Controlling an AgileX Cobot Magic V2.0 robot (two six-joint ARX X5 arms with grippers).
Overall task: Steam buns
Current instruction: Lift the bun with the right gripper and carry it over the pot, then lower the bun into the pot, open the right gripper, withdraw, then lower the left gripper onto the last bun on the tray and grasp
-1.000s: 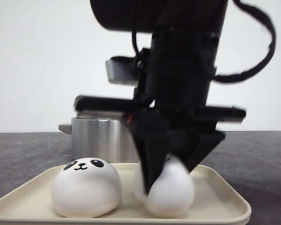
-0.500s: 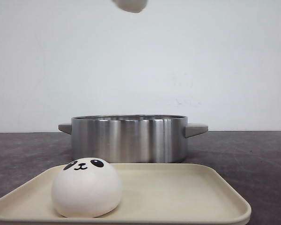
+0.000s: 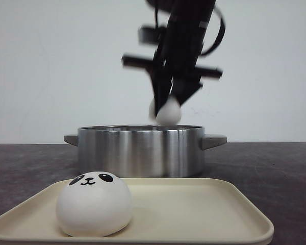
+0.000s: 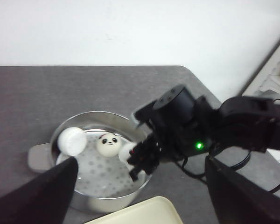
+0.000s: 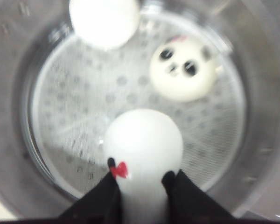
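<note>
My right gripper (image 3: 166, 104) is shut on a white bun (image 3: 167, 113) and holds it just above the rim of the steel pot (image 3: 140, 150). In the right wrist view the held bun (image 5: 143, 140) sits between my fingertips (image 5: 113, 179) over the perforated steamer rack (image 5: 79, 116). Two buns lie on the rack: one face-up panda bun (image 5: 183, 70) and one showing plain white (image 5: 104, 21). A fourth panda bun (image 3: 94, 204) sits on the left of the cream tray (image 3: 219, 209). My left gripper (image 4: 141, 189) is open and empty, high above the pot (image 4: 102, 200).
The tray stands in front of the pot on the dark grey table (image 3: 275, 168). The pot has side handles (image 3: 214, 140). The right arm (image 4: 214, 130) reaches over the pot from the right side. A white wall is behind.
My right gripper closed on the bun on the tray, lifted it up out of the front view, and now holds it lowered over the pot. The tray's right half is now bare.
</note>
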